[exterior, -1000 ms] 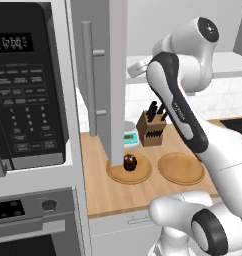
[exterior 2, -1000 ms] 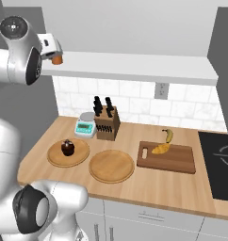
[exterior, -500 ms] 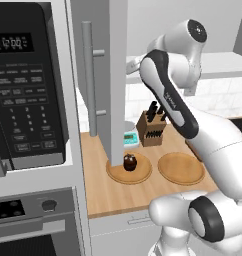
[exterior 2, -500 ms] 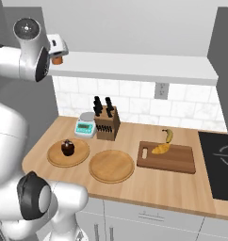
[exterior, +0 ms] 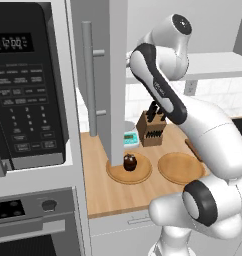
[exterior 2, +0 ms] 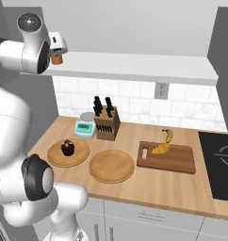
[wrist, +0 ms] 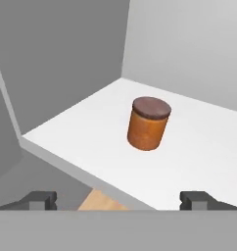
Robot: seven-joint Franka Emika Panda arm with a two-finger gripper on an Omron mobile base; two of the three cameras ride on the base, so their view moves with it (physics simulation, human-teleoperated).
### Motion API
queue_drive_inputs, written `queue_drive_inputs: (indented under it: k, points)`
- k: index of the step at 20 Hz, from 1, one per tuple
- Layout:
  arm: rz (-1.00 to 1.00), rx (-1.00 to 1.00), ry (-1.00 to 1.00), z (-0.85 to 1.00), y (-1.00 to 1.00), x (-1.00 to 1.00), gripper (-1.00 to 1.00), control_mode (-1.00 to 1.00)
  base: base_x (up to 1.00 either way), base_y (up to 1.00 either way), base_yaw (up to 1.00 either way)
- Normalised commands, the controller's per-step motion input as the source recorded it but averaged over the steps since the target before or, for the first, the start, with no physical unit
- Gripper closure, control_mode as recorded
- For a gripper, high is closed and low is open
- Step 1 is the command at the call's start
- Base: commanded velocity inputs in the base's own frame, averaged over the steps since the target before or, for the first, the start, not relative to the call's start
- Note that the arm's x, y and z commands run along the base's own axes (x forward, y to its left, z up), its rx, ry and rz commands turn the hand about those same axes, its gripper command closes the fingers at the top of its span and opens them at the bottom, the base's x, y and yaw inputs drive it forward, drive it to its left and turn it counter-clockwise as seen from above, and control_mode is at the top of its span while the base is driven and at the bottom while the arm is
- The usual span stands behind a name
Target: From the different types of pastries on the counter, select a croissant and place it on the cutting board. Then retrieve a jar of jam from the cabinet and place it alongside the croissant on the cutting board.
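Observation:
The jar of jam point(wrist: 149, 123), brownish-orange with a dark lid, stands upright on the white shelf of the cabinet point(wrist: 203, 162). My gripper point(wrist: 119, 201) is open just short of the shelf edge, with the jar ahead of it and apart from both fingertips. From the right base view the gripper point(exterior 2: 58, 47) hangs close over the jar point(exterior 2: 58, 59). The croissant point(exterior 2: 159, 149) lies on the cutting board point(exterior 2: 175, 162) on the counter point(exterior 2: 149, 188). In the left base view the open cabinet door point(exterior: 118, 75) hides the hand.
A dark cupcake point(exterior 2: 68, 147) sits on a round wooden plate point(exterior 2: 54, 157); a second plate point(exterior 2: 111, 165) is beside it. A banana point(exterior 2: 168, 135) lies at the board's far edge. Knife block point(exterior 2: 106, 123), small scale point(exterior 2: 85, 127), black microwave point(exterior: 28, 85) and a hob point(exterior 2: 224, 164) surround the worktop.
The arm has swung its elbow round and brought the hand a little closer to the jar on the shelf. The jaws stay open; jar and croissant have not moved.

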Motion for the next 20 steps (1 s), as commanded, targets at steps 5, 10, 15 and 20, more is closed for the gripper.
queue_drive_inputs:
  k: [5,10,15,20]
  points:
    - [0.0,0.03,-0.05,0.0,-0.03,0.22,-1.0,-1.0,0.0,0.0,0.0]
    - [0.0,0.02,-0.01,-0.07,0.0,0.2,-1.0,-1.0,0.0,0.0,0.0]
    - [0.0,0.0,-0.02,-0.08,0.0,0.24,-1.0,-1.0,0.0,0.0,0.0]
    - [0.0,0.0,-0.01,-0.01,0.11,0.34,-1.0,-1.0,0.0,0.0,0.0]
